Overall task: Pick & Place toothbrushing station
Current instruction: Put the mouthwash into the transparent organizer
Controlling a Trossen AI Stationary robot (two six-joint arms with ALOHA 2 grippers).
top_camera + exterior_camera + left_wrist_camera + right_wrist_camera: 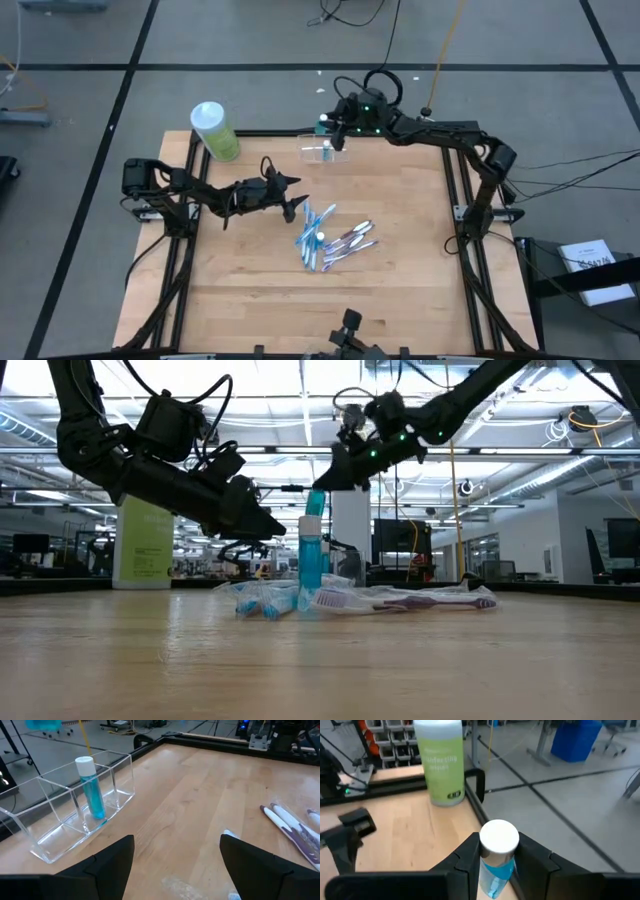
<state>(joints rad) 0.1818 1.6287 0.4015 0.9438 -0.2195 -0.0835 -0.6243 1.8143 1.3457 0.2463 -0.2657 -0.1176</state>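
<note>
Right gripper (496, 857) was closed on the small blue tube (496, 851), one dark finger pressed on each side just below its white cap. In the left wrist view another tube (91, 786) stood upright inside the clear plastic organizer (60, 815), in a middle compartment; the held tube was still in the air, well above the organizer. From above, the right gripper (335, 135) sat over the organizer (322, 150), which lay at the far edge of the wooden table (400, 250), a little right of centre.

Left gripper (296, 207) hovered left of centre, its fingers (107, 862) spread wide apart with nothing between them, directed toward the loose pile. In the low view it hung clear of the table surface.

Remaining task items lay in a heap near the table's centre: blue-and-white toothbrushes (312, 235) on the left of the heap, purple toothbrushes (352, 238) on its right, touching or overlapping one another. In the low view a purple toothbrush (400, 600) lay flat in front of the standing tube.

A light-green bottle (215, 130) with a white cap stood at the far-left corner of the table, well apart from the organizer.
</note>
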